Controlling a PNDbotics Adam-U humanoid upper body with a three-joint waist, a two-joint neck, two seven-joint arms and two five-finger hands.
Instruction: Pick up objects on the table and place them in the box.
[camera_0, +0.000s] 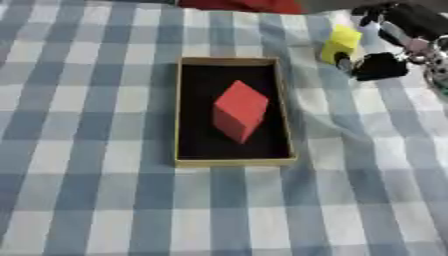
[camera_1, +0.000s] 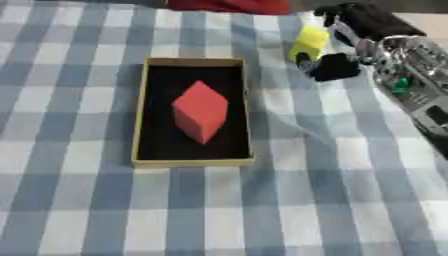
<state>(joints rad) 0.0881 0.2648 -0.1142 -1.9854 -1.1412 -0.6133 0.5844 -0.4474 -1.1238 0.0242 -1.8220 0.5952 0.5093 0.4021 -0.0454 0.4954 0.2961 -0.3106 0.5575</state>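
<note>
With the red block (camera_0: 239, 110) already in the box (camera_0: 231, 161), the right hand (camera_1: 337, 64) is open beside the yellow block (camera_1: 308, 42), presumably to carry it over.

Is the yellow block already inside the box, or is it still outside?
Outside. The yellow block sits by the right hand, beyond the far right corner of the box. Only the red block lies inside.

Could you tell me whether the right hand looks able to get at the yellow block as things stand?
Probably yes: the right hand is already at the yellow block, fingers open beside it, outside the box, with nothing between them.
</note>
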